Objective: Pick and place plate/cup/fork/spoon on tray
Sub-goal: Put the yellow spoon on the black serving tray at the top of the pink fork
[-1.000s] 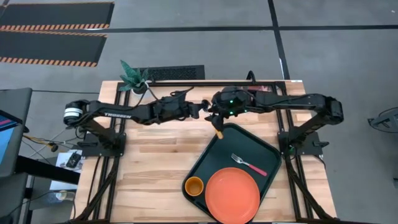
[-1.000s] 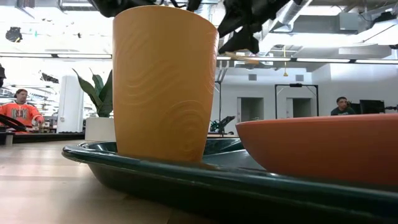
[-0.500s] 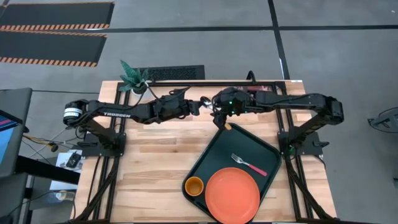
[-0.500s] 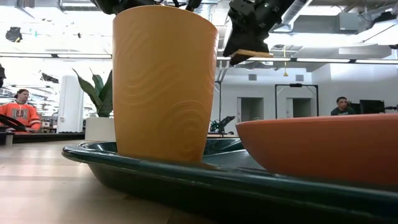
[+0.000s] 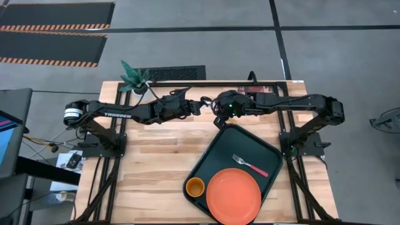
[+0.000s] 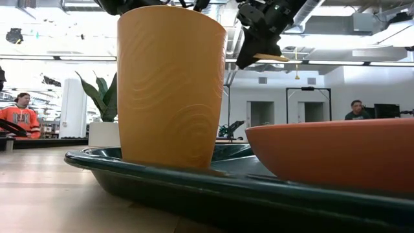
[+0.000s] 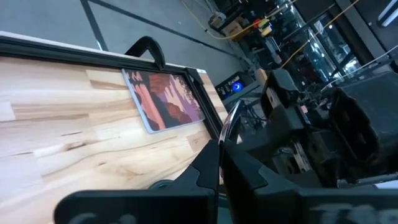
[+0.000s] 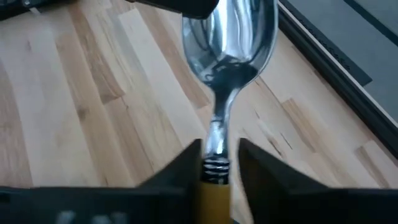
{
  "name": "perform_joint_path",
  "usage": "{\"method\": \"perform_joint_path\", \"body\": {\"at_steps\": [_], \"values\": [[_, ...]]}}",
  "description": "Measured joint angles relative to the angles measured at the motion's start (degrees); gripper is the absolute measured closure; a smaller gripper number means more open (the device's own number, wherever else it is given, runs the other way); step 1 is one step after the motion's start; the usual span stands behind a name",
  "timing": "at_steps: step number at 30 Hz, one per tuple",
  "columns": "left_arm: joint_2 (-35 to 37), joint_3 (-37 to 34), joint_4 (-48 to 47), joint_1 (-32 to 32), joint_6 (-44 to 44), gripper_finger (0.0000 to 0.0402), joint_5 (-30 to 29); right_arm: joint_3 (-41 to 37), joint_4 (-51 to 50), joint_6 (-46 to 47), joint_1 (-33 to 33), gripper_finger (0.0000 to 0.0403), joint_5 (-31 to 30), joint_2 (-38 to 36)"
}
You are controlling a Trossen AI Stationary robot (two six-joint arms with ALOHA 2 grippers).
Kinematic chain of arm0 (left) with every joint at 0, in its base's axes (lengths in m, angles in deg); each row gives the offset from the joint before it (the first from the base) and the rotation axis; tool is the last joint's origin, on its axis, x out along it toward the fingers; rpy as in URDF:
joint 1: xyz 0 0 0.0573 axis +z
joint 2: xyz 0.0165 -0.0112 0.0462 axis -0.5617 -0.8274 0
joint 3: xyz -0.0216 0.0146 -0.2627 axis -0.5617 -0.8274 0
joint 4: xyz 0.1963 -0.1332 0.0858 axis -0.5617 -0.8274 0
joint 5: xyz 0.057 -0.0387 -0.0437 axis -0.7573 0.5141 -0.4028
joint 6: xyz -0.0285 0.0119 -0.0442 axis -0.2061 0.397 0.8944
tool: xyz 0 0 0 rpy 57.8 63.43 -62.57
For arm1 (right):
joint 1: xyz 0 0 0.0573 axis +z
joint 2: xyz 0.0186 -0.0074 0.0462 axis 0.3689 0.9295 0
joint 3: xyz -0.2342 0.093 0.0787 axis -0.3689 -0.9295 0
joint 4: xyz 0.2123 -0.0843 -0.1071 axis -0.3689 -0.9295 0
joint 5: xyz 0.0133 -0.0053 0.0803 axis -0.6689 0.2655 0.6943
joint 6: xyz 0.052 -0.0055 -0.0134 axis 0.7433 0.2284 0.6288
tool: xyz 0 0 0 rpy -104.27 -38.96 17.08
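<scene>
The spoon (image 8: 230, 37), silver bowl and yellow handle, hangs in the air over the table's far middle, between my two grippers. My left gripper (image 5: 201, 105) is shut on its bowl end and my right gripper (image 5: 216, 106) is closing on its neck. In the low view the yellow handle (image 6: 270, 57) sticks out level from the right gripper. The dark green tray (image 5: 215, 153) lies on the table at the near right. On it rest the orange plate (image 5: 233, 195), the cup (image 5: 195, 186) standing upright, and the pink-handled fork (image 5: 250, 165). My left gripper pinches the thin rim of the spoon's bowl (image 7: 229, 121) between its two shut fingers, coming level from the table's left. The spoon is clear of the table. My right gripper has its two fingers on either side of the spoon's neck (image 8: 216, 163), where the silver stem meets the yellow handle. It comes from the table's right, along the spoon, with the bowl ahead of the fingertips.
A potted plant (image 5: 134, 78) stands at the far left corner. A reddish picture card (image 7: 163, 98) lies by the far edge behind the right arm. Bare wood stretches left of the tray. People sit in the room beyond the table.
The right gripper has drawn slightly toward the table's far edge. The spoon's yellow handle, which slanted down over the tray's far corner, has swung up level and now lies under the right gripper.
</scene>
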Motion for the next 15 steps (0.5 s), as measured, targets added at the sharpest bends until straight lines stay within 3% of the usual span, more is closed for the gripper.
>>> {"method": "perform_joint_path", "body": {"at_steps": [4, 10, 15], "values": [[-0.02, 0.00, -0.11, 0.00, 0.00, 0.0401, 0.13, 0.00, -0.37, -0.14, 0.15, 0.0360, 0.20, 0.00], [-0.07, -0.02, -0.69, 0.00, -0.96, 0.0396, 0.26, 0.00, -2.63, 3.21, 0.08, 0.0357, -0.25, -0.01], [1.55, -0.11, -2.52, 0.00, -5.00, 0.0354, 2.35, -0.68, -11.70, 6.86, -1.57, 0.0357, -2.60, -3.68]]}}
